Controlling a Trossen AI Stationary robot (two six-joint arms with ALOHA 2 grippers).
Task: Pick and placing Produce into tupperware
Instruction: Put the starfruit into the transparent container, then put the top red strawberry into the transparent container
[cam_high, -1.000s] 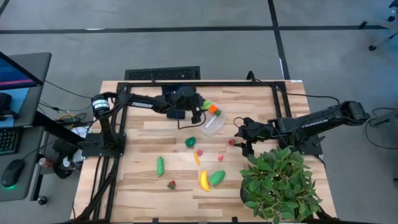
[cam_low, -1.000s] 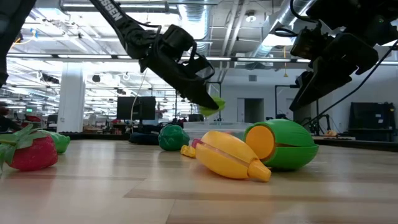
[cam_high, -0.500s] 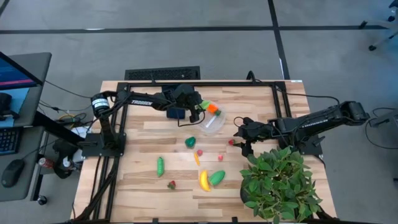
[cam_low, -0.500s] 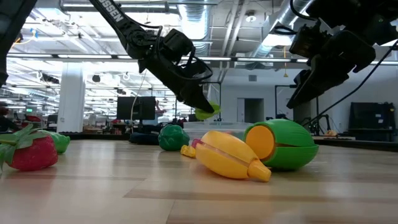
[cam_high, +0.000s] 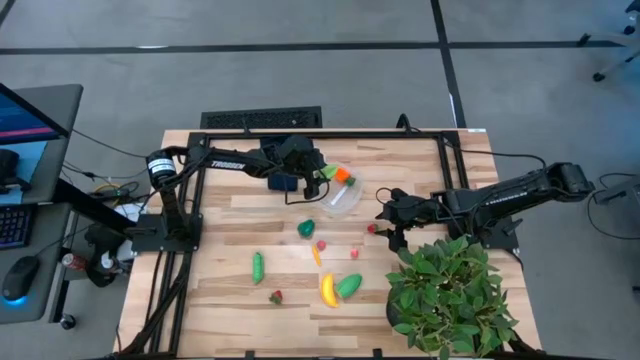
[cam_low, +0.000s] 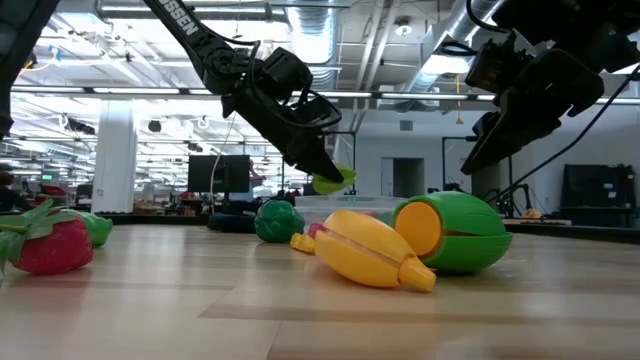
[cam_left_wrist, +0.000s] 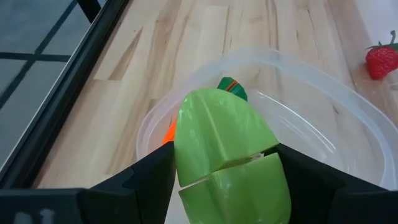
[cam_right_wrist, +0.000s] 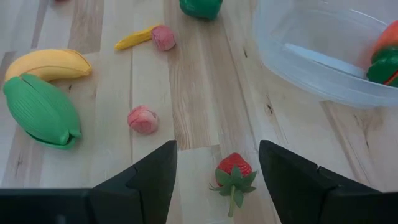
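Note:
My left gripper (cam_high: 325, 172) hangs over the far-left rim of the clear tupperware (cam_high: 345, 198), shut on a light green produce piece (cam_left_wrist: 227, 155). An orange carrot (cam_high: 343, 176) with a green top lies inside the container. My right gripper (cam_high: 385, 218) stands open above the table, to the right of the tupperware. In its wrist view a red strawberry (cam_right_wrist: 234, 171) lies on the wood between its fingers, untouched. On the table near the front lie a banana (cam_high: 327, 289), a green pod (cam_high: 349, 285), a green pickle-like piece (cam_high: 257, 266), a dark green piece (cam_high: 306, 228) and small red pieces. My left gripper pinches the light green piece by its two opposite sides (cam_left_wrist: 186, 168) between its two fingers. The fingers slant downward from the table's left. The piece sticks out past the fingertips (cam_low: 333, 180), lifted clear over the container's inside.
A big leafy potted plant (cam_high: 445, 295) stands at the near right, close to my right arm. Black frame rails (cam_high: 320, 135) run round the table. A dark blue cloth (cam_high: 283, 183) lies under my left gripper. Bare wood lies at the near left.
My left gripper has tipped a little while staying over the tupperware's rim. The green piece in it has sunk slightly toward the container.

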